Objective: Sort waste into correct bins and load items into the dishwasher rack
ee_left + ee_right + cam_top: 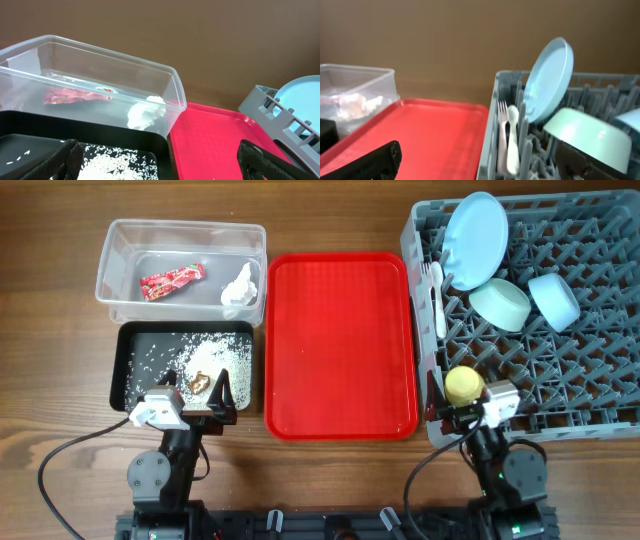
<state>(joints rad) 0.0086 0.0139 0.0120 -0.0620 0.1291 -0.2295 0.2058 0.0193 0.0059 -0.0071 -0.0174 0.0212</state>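
Observation:
The clear tub (pixel 185 226) holds the red wrapper (pixel 172 281) and white napkin (pixel 238 285). The black tray (pixel 121 370) holds rice (pixel 205 355) and brown scraps (pixel 200 382). The grey rack (pixel 580 370) holds the blue plate (pixel 475 238), two pale bowls (pixel 500 304) (pixel 553 300), the yellow cup (pixel 462 386), and the white spoon and fork (pixel 433 290). My left gripper (pixel 207 396) is open and empty over the black tray's near right corner (pixel 160 165). My right gripper (pixel 480 162) is open and empty at the rack's near left corner, by the cup.
The red serving tray (pixel 340 345) lies between the bins and the rack. The wooden table (pixel 60 410) extends left of the bins. In the right wrist view the fork (pixel 502 130) and spoon (pixel 512 137) stand upright beside the plate (pixel 547 80).

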